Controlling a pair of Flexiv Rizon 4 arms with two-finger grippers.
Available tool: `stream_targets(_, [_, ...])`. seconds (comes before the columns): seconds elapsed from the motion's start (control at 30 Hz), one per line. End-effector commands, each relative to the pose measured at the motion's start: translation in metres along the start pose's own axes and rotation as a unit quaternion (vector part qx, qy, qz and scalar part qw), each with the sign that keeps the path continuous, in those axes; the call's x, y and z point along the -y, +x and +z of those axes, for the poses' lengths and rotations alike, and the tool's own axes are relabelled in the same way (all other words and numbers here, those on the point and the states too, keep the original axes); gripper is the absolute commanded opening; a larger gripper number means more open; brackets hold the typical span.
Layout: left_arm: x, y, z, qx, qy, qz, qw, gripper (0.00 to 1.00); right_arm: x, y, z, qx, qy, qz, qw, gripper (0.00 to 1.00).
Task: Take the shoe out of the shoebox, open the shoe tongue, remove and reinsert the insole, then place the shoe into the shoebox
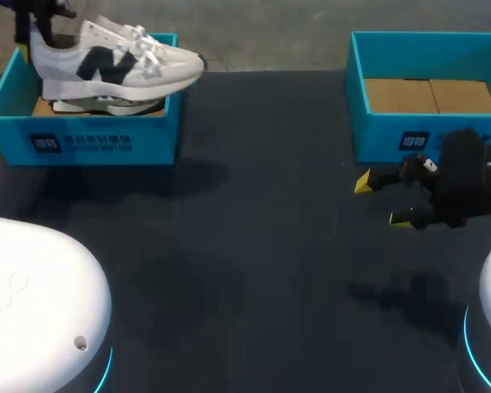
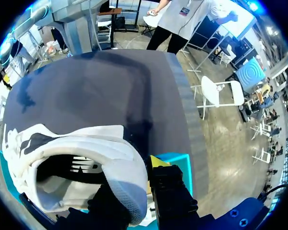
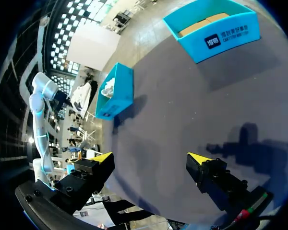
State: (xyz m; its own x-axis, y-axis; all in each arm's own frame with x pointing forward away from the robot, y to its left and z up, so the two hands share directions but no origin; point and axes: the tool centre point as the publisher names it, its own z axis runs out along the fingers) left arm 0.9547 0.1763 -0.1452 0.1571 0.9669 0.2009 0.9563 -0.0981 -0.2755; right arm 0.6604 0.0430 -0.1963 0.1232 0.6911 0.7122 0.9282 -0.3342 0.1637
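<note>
Spotter: Shoe point(image 1: 114, 61) location?

Logger: Raised over the shoebox point(image 1: 82, 139) at the table's far left corner. Sole is well above the rim, and the toe pokes out past the box's right wall. Not yet set on the table point(image 1: 254, 246).

Spotter: Grip?

Logger: Left gripper point(image 2: 134, 191) pinches the heel collar, with one finger inside the opening and the other against the outside of the heel. It is closed on that thin wall and nothing more. Right gripper point(image 1: 383, 201) hangs spread wide and empty just in front of the second box point(image 1: 393, 135), well apart from the shoe.

Spotter: Risks?

Logger: These are judged, not seen.
- The whole shoe hangs from one end, so the toe's weight could pivot it in the pinch — the toe drops, clips the box wall and drags the box along.
- Soft collar padding may compress and let the heel slide out.
- Set down tilted, the shoe could roll onto its side, leaving tongue and insole badly placed for the right arm.
- Laces sit proud on top — whether they would catch a finger at the tongue step, cannot tell.
</note>
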Motion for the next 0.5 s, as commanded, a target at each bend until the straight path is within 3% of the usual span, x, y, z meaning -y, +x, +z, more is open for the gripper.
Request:
stream_targets(0.03, [0.027,-0.025,-0.002,-0.028,-0.071,-0.003,0.997,0.0,0.002,0.0,0.001,0.001,-0.002,0.0,1.0,1.0])
stream_targets(0.5, [0.073,-0.098,-0.006,-0.037,-0.075,0.005,0.996,0.0,0.002,0.0,0.001,0.001,-0.002,0.0,1.0,1.0])
